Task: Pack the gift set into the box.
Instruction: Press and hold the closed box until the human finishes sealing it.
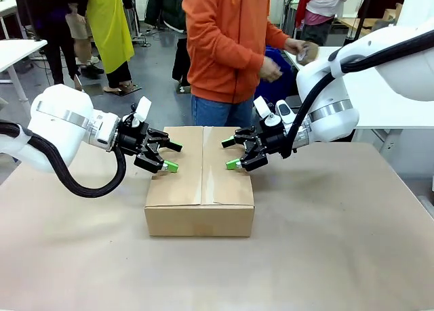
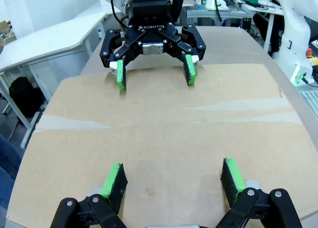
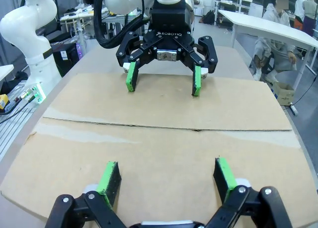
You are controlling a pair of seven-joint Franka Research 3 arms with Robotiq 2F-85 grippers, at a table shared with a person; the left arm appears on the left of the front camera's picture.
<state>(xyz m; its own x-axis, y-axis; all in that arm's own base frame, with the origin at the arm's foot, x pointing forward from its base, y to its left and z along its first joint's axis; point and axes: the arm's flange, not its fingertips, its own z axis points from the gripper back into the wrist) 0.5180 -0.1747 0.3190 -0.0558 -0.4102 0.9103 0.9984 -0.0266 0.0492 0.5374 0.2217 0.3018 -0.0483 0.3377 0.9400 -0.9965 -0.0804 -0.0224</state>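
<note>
Left pincer spread wide, with fingertips just above or touching the left flap; cannot tell which. Best to press flat and evenly there, seemingly to settle the closure. Beneath and between both pincers, the box, upright, top folded over; no telling about a gift set inside. Right pincer likewise spread, over the right flap. Best to match the left's push, easing off before any buckling of the cardboard.

1 brown box, 2 end effectors, 2 top flaps
</note>
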